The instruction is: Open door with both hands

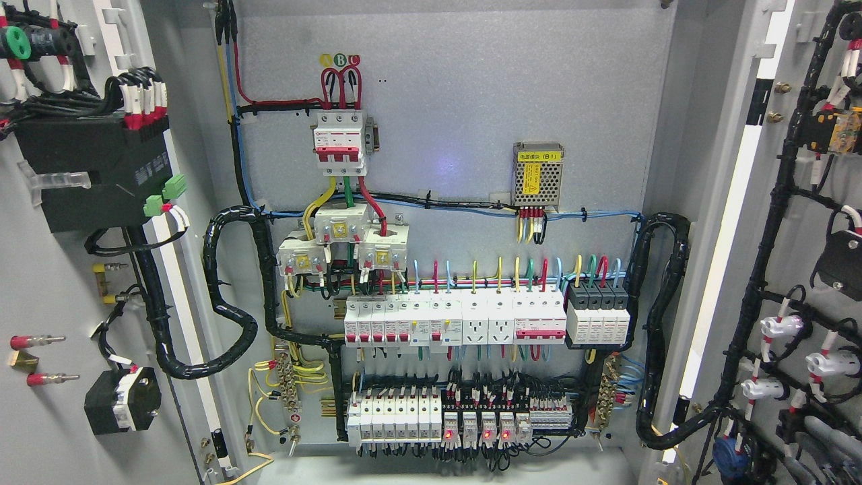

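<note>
No robot arm, wrist or hand shows in the head view except the right hand's grey fingers at the lower right edge. The left hand is out of frame, so its pose and finger state can't be told.

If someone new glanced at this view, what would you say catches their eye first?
Probably the red three-pole main breaker at upper centre of the back panel, fed by looping red wires. Next, the long breaker row across the middle with coloured wires rising from it, and the glowing red indicator lights at the bottom. Both doors, left door and right door, stand wide open.
</note>
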